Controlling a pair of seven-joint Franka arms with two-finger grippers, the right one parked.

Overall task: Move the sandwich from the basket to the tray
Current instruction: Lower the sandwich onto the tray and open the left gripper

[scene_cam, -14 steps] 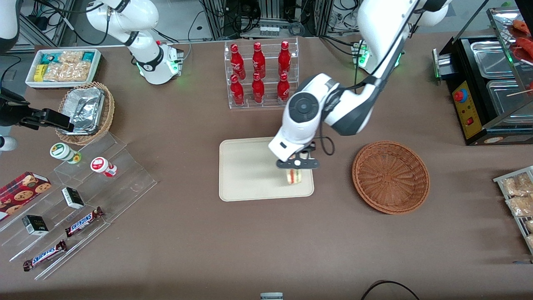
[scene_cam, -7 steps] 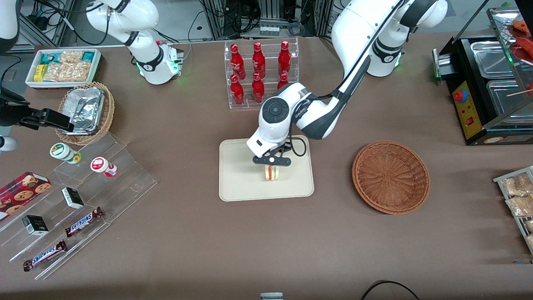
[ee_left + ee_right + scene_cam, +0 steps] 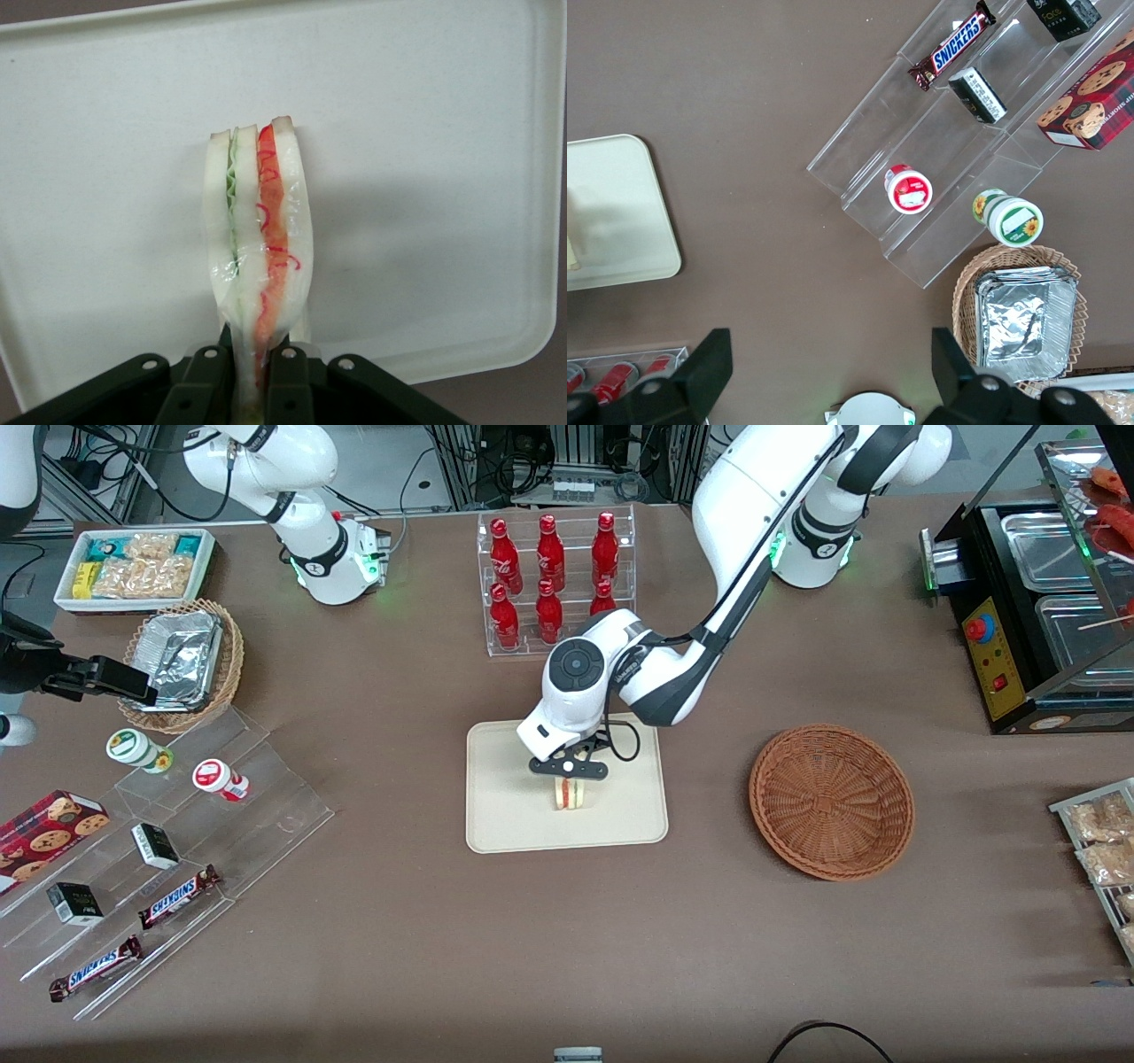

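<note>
The sandwich (image 3: 569, 794) (image 3: 257, 239), a pale wedge with red and green filling, hangs low over the middle of the cream tray (image 3: 505, 815) (image 3: 425, 177). My gripper (image 3: 569, 778) (image 3: 255, 390) is shut on the sandwich, pinching its wrapped end between both black fingers. I cannot tell whether the sandwich touches the tray. The reddish-brown woven basket (image 3: 831, 802) sits empty on the table toward the working arm's end, apart from the tray. An edge of the tray (image 3: 611, 212) also shows in the right wrist view.
A clear rack of red bottles (image 3: 554, 580) stands farther from the front camera than the tray, close to the working arm's elbow. Clear stepped shelves with snacks (image 3: 159, 850) and a tan wicker basket of foil containers (image 3: 182, 662) lie toward the parked arm's end.
My gripper has carried the sandwich from the tray's basket-side edge toward its middle, moving toward the parked arm's end and dropping slightly lower over the tray.
</note>
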